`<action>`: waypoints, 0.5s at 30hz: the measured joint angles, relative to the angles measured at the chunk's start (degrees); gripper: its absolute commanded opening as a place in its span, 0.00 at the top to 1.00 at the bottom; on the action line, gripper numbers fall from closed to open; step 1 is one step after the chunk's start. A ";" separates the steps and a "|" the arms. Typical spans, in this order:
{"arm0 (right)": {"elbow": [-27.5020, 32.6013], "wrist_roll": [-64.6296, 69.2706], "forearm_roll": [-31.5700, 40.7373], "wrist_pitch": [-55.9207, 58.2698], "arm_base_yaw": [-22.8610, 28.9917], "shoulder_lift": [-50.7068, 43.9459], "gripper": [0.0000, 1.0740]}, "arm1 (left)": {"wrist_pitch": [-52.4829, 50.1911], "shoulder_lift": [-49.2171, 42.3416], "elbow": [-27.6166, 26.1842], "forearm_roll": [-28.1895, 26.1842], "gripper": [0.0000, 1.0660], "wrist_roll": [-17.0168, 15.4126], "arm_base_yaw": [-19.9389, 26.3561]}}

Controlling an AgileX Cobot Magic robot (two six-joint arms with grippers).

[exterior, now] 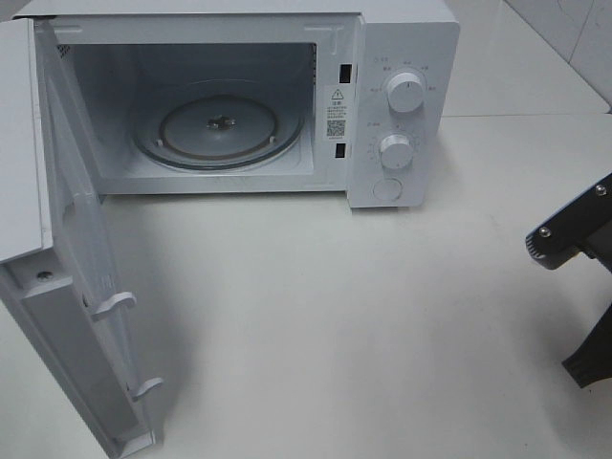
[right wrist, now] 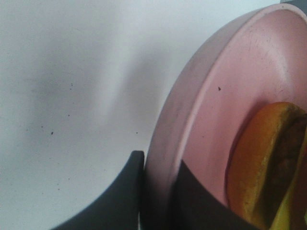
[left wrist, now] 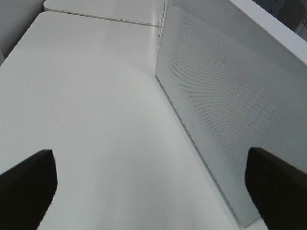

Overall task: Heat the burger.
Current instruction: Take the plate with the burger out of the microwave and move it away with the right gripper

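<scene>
The burger (right wrist: pixel 268 163) shows only in the right wrist view, where a golden-brown bun edge with a dark patty and yellow cheese lies on a shallow pink plate (right wrist: pixel 225 96). My right gripper (right wrist: pixel 158 189) is shut on the plate's rim, with one dark finger (right wrist: pixel 122 199) outside and the other inside. In the high view only part of the right arm (exterior: pixel 574 239) shows at the right edge; plate and burger are out of that frame. My left gripper (left wrist: pixel 153 187) is open, with nothing between its fingers, beside a white dotted face of the microwave (left wrist: pixel 230 96).
The white microwave (exterior: pixel 402 57) stands at the back with its cavity open and its glass turntable (exterior: pixel 218 129) bare. Its door (exterior: pixel 76 287) swings out toward the front left. Two knobs (exterior: pixel 406 94) sit on its right panel. The white tabletop (exterior: pixel 335 316) lies in front.
</scene>
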 measured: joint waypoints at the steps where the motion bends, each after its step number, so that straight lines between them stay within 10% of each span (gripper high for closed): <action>1: 0.00 0.00 0.00 0.00 0.00 0.00 0.98 | 0.00 0.00 0.00 0.00 0.06 0.00 0.00; 15: -0.11 13.18 -5.21 -9.74 -5.21 10.49 0.98 | 0.00 0.00 0.00 0.00 0.06 0.00 0.00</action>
